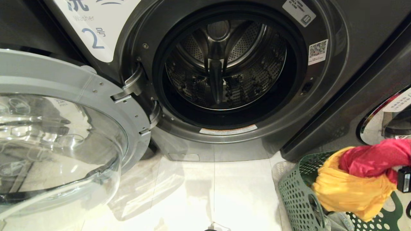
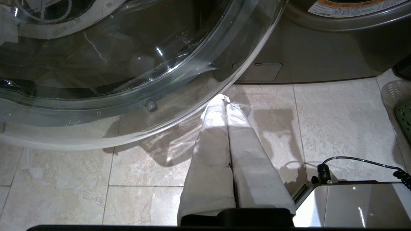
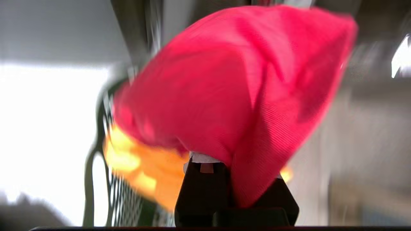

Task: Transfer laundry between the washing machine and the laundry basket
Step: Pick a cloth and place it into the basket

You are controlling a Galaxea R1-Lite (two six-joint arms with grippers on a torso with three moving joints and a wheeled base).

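Observation:
The washing machine [image 1: 321,106] marked 2 stands with its glass door [image 1: 64,128] swung wide to the left, and its drum [image 1: 224,64] shows no cloth inside. The green holed laundry basket [image 1: 298,192] sits on the floor at the lower right. Above it hang a pink-red garment [image 1: 372,160] and a yellow-orange one [image 1: 350,189]. My right gripper [image 3: 229,166] is shut on the pink-red cloth [image 3: 224,80], with the yellow cloth [image 3: 151,173] bunched beneath it. A grey bit of cloth [image 1: 340,221] lies low in the basket. My left gripper [image 2: 224,101] is shut and empty over the floor, just under the door's rim.
Another machine's door [image 1: 385,118] shows at the far right, close behind the basket. Pale tiled floor [image 1: 208,192] lies between the open door and the basket. My silver base [image 2: 353,205] with a black cable sits beside the left gripper.

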